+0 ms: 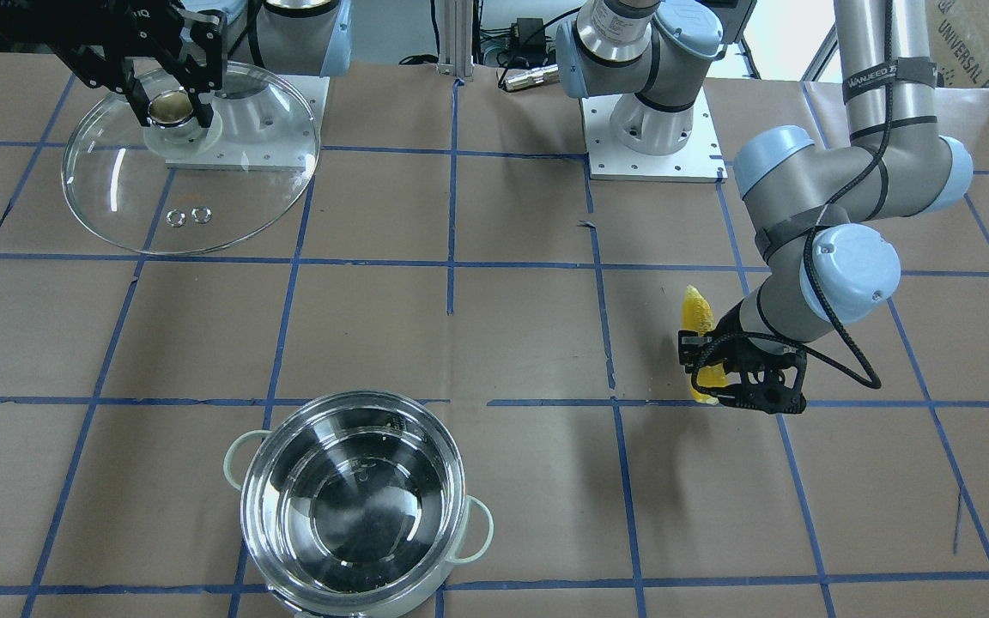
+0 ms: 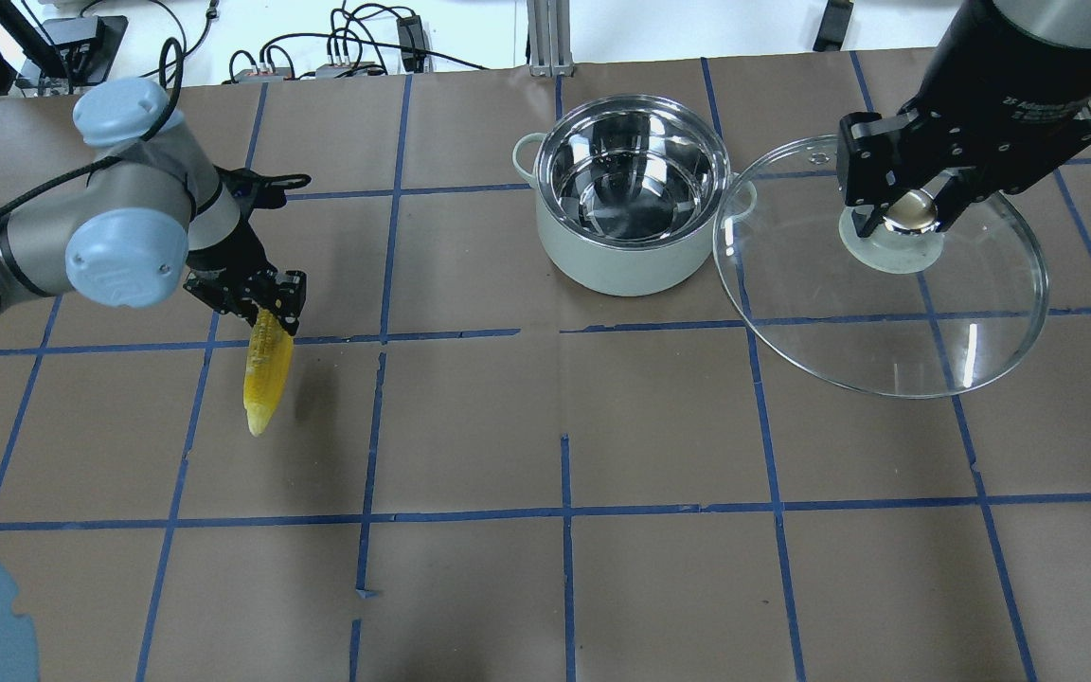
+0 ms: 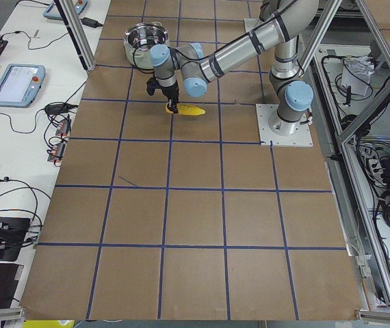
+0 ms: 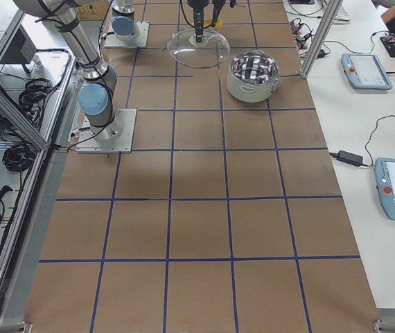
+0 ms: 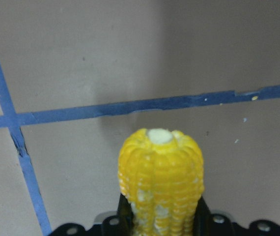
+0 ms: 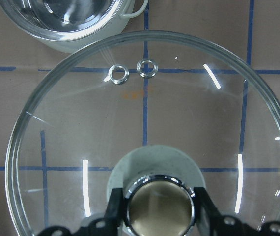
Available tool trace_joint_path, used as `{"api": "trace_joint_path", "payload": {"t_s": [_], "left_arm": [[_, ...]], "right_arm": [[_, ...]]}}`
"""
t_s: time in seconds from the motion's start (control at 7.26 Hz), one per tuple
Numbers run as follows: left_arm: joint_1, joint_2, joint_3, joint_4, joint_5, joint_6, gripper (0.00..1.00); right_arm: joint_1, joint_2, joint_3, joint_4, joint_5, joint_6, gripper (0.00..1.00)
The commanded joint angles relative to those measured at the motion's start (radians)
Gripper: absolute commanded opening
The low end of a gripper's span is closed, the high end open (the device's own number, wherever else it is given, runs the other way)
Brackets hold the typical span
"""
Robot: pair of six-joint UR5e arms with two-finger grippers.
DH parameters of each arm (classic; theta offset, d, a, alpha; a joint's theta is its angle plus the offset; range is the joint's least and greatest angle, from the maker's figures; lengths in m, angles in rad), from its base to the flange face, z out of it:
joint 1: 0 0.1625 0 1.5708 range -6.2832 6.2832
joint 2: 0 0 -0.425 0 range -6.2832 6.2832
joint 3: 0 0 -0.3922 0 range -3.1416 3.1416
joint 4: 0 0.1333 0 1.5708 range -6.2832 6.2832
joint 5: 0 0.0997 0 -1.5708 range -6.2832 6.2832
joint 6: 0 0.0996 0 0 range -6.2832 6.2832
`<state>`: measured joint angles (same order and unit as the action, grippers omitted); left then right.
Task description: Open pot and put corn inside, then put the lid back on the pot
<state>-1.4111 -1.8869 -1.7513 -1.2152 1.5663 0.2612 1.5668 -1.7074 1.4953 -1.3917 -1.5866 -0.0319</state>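
Left gripper (image 2: 266, 317) clenched on corn (image 2: 264, 379), table's (image 2: 659, 587) left side, well apart from pot. Right gripper (image 2: 909, 216) clamps lid (image 2: 886, 322) by knob (image 2: 911, 208) (lid off, just beside pot). Farthest: pot (image 2: 617, 258) open, bare steel inside.

**Front-facing view:** the pot (image 1: 357, 506) is cut by the frame at 6 o'clock. The left gripper (image 1: 702, 360) masks the middle of the corn (image 1: 696, 307), so only its two ends show.

**Overhead view:** the corn's thick end is buried in that gripper.

**Left wrist view:** the corn runs out of frame at 6 o'clock.

**Right wrist view:** the lid (image 6: 81, 123) is cropped at 6 o'clock, the pot at 12 o'clock.

**Right-side view:** the right gripper (image 4: 199, 33) is too small for its jaws to be read.
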Motion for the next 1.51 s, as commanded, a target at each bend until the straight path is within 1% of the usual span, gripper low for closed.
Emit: {"api": "trace_joint_path", "payload": {"t_s": [0.0,0.14,0.41,0.55,0.69,0.83,0.96,1.1,1.38], "left_arm": [[-0.105,-0.041,0.209,-0.107,-0.067,-0.082,0.02],[-0.167,-0.076,0.308,-0.119,-0.099,-0.118,0.02],[-0.315,-0.208,0.552,-0.126,-0.103,-0.253,0.03],[-0.372,-0.312,0.687,-0.126,-0.104,-0.317,0.03],[-0.400,-0.396,0.829,-0.159,-0.100,-0.344,0.03],[-0.416,-0.464,0.968,-0.258,-0.100,-0.365,0.04],[-0.442,-0.524,1.062,-0.283,-0.098,-0.405,0.04],[-0.460,-0.566,1.088,-0.284,-0.101,-0.416,0.04],[-0.468,-0.583,1.093,-0.284,-0.104,-0.416,0.04]], "right_arm": [[0.001,0.003,0.005,-0.001,-0.010,-0.003,0.15],[-0.004,0.005,0.006,-0.001,-0.010,-0.006,0.16],[-0.011,0.009,0.006,-0.001,-0.012,-0.014,0.16],[-0.011,0.012,0.008,-0.004,-0.012,-0.016,0.16],[-0.017,0.040,-0.001,-0.001,-0.012,-0.017,0.16],[-0.024,0.045,-0.006,-0.001,-0.012,-0.017,0.16],[-0.024,0.046,-0.001,0.008,-0.012,-0.017,0.16],[-0.024,0.046,0.000,0.008,-0.012,-0.016,0.16],[-0.022,0.046,0.005,-0.006,-0.012,-0.016,0.16]]}}
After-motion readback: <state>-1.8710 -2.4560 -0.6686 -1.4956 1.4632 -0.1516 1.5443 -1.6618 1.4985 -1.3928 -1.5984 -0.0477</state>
